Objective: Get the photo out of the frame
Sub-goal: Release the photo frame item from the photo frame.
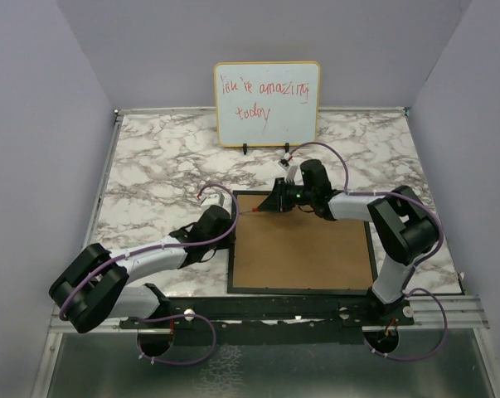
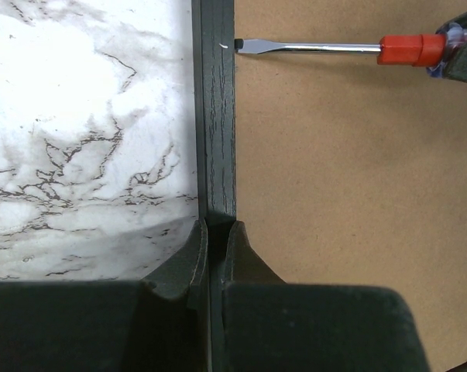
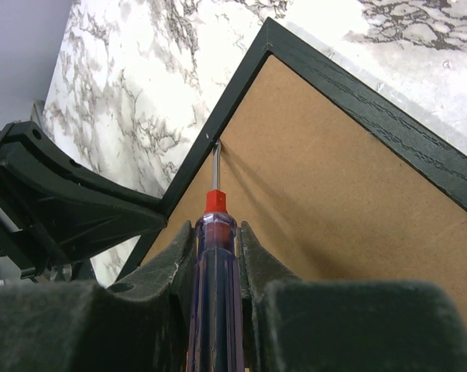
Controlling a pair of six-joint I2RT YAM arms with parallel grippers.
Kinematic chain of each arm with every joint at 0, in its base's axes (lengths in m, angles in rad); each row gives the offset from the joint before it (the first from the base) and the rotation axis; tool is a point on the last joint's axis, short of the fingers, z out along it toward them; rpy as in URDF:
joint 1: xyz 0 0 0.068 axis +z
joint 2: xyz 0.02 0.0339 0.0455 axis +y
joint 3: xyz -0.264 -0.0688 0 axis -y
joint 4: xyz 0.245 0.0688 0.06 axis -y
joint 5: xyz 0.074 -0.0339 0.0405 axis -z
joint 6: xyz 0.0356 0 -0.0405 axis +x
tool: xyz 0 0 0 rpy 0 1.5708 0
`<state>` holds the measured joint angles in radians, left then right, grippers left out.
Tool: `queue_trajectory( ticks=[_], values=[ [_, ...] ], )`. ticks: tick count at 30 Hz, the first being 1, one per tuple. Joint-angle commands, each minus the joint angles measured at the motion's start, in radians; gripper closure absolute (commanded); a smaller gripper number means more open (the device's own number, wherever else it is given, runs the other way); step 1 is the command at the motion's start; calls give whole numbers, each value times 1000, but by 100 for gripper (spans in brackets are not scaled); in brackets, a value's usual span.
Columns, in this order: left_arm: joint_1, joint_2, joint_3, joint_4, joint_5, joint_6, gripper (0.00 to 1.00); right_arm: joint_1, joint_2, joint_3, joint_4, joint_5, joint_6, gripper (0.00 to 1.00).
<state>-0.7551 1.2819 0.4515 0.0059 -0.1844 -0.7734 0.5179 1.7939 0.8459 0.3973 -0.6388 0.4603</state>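
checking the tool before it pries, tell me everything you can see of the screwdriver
The flat-blade screwdriver has a translucent blue-purple handle, a red-orange collar and a thin bright metal shaft. The right gripper holds it by the handle, jaws closed on either side. It lies low over the brown fibreboard back panel, its tip at the seam where the panel meets the left rail of the thin black rectangular picture frame.

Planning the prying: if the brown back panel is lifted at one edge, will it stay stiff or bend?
Probably flexes slightly: the back panel is wide, inside a shallow frame. The narrow tip of the screwdriver may dent its edge.
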Motion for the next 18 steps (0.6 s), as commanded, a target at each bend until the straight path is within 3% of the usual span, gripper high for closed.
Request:
queue_trajectory(
  ticks=[1,18],
  values=[
    [-4,63,-54,-201,-6,31,100,13,64,49,-29,72,-54,99],
    [-4,58,-66,-156,26,64,100,121,154,512,-657,261,-366,99]
  ],
)
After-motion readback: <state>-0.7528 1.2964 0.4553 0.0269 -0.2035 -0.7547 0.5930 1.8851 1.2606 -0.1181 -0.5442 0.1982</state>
